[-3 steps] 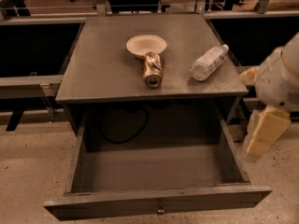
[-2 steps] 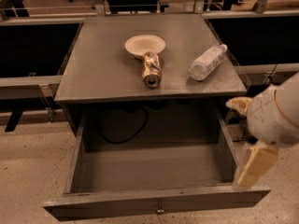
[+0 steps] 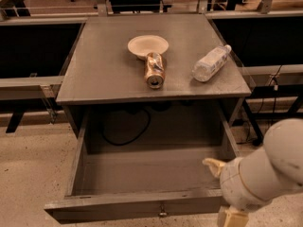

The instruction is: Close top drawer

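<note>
The top drawer (image 3: 137,206) is a wide grey wooden drawer pulled fully out from under the cabinet top, with only a black cable inside. Its flat front panel faces me at the bottom of the view, with a small metal knob (image 3: 162,213) at its centre. My gripper (image 3: 232,217) is at the lower right, over the right part of the drawer front, pointing down. The white arm (image 3: 265,167) hides most of it, and its lower part runs out of view.
On the grey cabinet top (image 3: 104,74) lie a white paper bowl (image 3: 147,45), a tipped gold can (image 3: 154,70) and a clear plastic bottle (image 3: 211,63) on its side. A black cable (image 3: 124,136) lies inside the drawer, at the back. Dark shelving flanks both sides.
My arm has moved down and left, from beside the cabinet's right edge to the right part of the drawer front. The drawer has not moved.
</note>
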Controlling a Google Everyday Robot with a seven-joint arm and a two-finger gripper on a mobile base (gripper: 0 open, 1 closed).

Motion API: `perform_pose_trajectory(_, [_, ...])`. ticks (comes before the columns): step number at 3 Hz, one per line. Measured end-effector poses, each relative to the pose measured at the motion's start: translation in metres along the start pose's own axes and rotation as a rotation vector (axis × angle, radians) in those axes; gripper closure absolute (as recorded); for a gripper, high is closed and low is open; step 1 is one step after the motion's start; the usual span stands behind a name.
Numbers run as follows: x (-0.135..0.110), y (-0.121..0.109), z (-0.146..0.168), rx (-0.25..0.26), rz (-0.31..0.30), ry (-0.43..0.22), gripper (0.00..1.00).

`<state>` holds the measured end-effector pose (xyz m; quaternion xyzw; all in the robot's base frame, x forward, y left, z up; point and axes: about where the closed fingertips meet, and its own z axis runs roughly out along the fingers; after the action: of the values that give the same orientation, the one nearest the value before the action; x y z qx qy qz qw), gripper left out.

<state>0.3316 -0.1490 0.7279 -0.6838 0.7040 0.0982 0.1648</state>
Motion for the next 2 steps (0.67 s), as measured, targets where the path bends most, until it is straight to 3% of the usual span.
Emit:
perform_pose_trajectory(1, [0.0239, 0.0337, 0.059, -0.095, 0.005, 0.03, 0.0])
perform_pose_trajectory(2, [0.0237, 0.0335, 0.0586, -0.094, 0.005, 0.03, 0.0])
